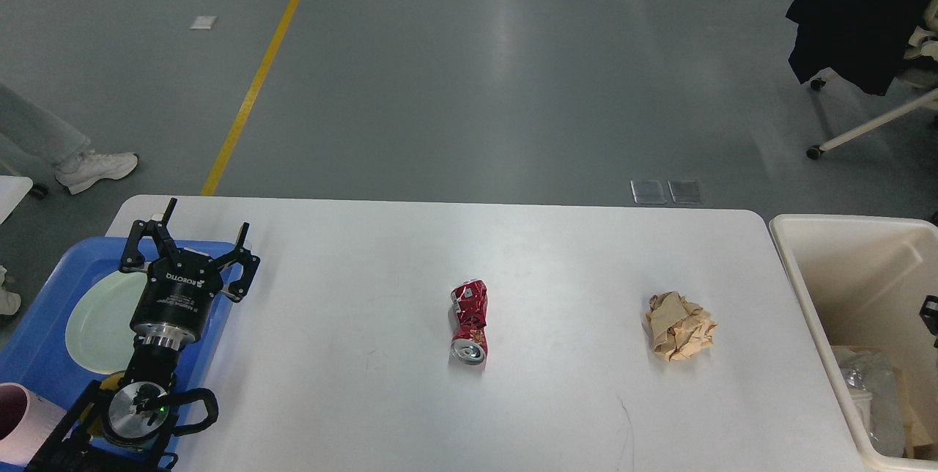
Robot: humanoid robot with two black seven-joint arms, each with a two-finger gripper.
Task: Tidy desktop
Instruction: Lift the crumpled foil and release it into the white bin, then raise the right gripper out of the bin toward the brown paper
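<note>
The white desktop (352, 399) fills the lower part of the head view. A crushed red can (469, 322) lies on its side near the middle. A crumpled ball of brown paper (679, 325) rests to the can's right. My left gripper (205, 226) stands open and empty over the far edge of the blue tray (33, 355), well left of the can. Only a small dark piece of my right arm (930, 314) shows at the right edge, above the cream bin (806, 289); its fingers cannot be made out.
In the blue tray are a pale green plate (95, 325) and a pink cup (18, 421). The cream bin off the desktop's right end holds clear plastic and paper rubbish. A chair draped in black cloth (857, 32) stands far right on the floor. A person's shoe (95, 168) is at far left.
</note>
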